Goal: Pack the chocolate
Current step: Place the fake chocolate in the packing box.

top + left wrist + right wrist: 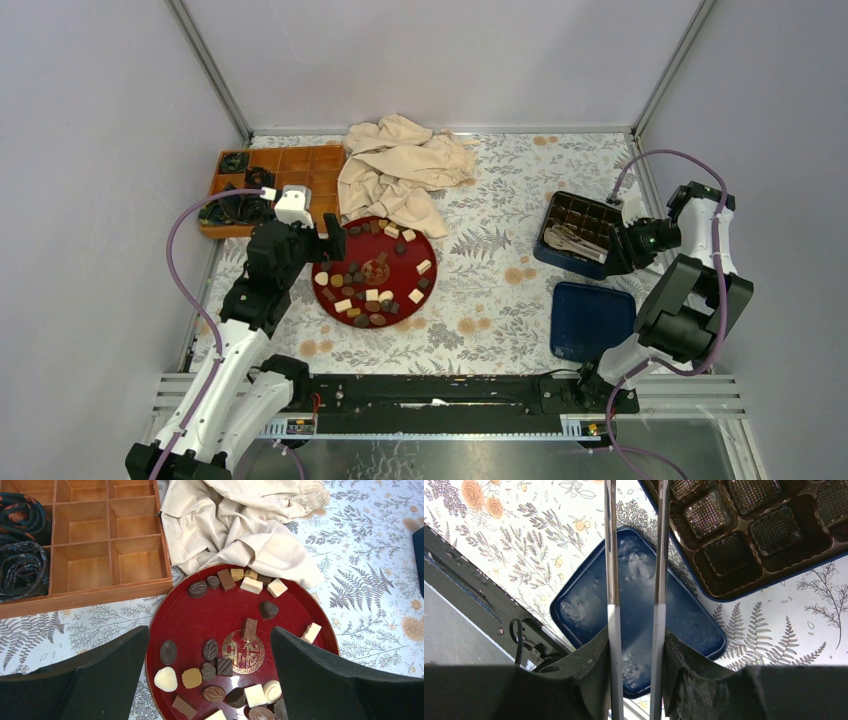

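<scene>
The chocolate (372,295) lies as many small dark, light brown and cream pieces on a round red plate (400,270). My left gripper (325,240) hovers over the plate's left edge. In the left wrist view it (210,632) stands wide open, empty, with pieces of chocolate (210,650) on the plate (210,605) below. My right gripper (622,245) is at the right, beside a blue box with a brown compartment insert (580,212). It (636,632) is shut on metal tongs (611,555), whose two arms reach over the box (769,545).
A flat blue lid (592,320) lies in front of the box. A crumpled beige cloth (400,170) touches the plate's far edge. A wooden compartment box (300,165) with rolled dark ties (240,205) stands at the back left. Walls enclose three sides.
</scene>
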Action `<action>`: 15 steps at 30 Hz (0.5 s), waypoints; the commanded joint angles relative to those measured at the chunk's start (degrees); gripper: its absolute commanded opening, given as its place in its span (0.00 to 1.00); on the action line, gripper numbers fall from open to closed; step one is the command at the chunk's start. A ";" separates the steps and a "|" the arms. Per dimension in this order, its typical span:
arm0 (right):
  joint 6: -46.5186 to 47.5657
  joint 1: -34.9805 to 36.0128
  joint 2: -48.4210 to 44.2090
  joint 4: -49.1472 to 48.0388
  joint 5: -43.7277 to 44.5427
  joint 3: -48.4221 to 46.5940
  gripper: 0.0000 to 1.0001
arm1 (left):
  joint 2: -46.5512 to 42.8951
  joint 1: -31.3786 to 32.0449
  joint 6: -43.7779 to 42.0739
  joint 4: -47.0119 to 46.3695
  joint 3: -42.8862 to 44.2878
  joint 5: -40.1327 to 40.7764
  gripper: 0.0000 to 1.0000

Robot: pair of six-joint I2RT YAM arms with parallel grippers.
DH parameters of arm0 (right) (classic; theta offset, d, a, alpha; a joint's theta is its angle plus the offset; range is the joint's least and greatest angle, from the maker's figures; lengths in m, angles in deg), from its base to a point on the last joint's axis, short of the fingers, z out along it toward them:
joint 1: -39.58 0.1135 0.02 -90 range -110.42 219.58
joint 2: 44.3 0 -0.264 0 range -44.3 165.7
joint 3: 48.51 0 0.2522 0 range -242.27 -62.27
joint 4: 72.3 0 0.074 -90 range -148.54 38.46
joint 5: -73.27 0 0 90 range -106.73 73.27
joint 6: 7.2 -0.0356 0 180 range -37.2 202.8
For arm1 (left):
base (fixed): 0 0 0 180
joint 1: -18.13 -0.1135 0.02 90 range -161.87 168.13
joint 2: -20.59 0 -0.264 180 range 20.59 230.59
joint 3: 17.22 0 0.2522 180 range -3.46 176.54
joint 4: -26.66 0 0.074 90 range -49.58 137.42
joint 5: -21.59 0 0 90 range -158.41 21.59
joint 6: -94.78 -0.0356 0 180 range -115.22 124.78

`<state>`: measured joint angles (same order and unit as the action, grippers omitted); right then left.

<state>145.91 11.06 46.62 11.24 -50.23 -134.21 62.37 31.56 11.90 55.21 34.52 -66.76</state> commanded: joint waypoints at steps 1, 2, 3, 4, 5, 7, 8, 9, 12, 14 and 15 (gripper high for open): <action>0.17 -0.23 -0.11 1.67 -1.14 -2.53 0.41 | -0.56 -0.42 -0.52 -2.96 -0.43 -0.25 0.98; 0.10 -0.22 -0.07 1.70 -1.21 -2.63 0.41 | -0.57 -0.48 -0.53 -3.00 -0.42 -0.24 0.98; 0.04 -0.22 -0.03 1.77 -1.25 -2.75 0.42 | -0.56 -0.43 -0.52 -3.01 -0.42 -0.24 0.98; 0.05 -0.20 -0.01 1.82 -1.25 -2.88 0.41 | -0.56 -0.42 -0.52 -2.96 -0.44 -0.24 0.98; 0.06 -0.20 0.00 1.80 -1.24 -3.00 0.42 | -0.65 -0.42 -0.52 -3.03 -0.41 -0.24 0.98; 0.08 -0.21 -0.01 1.96 -1.39 -3.18 0.43 | -0.56 -0.43 -0.52 -2.96 -0.41 -0.24 0.98; 0.08 -0.23 -0.03 1.94 -1.40 -3.28 0.44 | -0.62 -0.42 -0.52 -2.95 -0.44 -0.24 0.98; 0.08 -0.17 -0.01 1.96 -1.41 -3.36 0.44 | -0.71 -0.42 -0.52 -2.99 -0.40 -0.24 0.98; 0.07 -0.22 0.06 2.07 -1.49 -3.62 0.45 | -0.74 -0.42 -0.52 -2.99 -0.45 -0.24 0.98; 0.07 -0.22 -0.07 2.40 -1.89 -4.00 0.44 | -0.79 -0.42 -0.52 -2.96 -0.44 -0.21 0.98; 0.15 -0.23 -0.23 2.65 -2.30 -4.33 0.44 | -0.74 -0.42 -0.52 -2.98 -0.45 -0.14 0.98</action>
<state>145.89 11.06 46.68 11.46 -50.34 -135.57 62.35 31.56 11.90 55.21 34.52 -66.76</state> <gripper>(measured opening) 0.450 0.980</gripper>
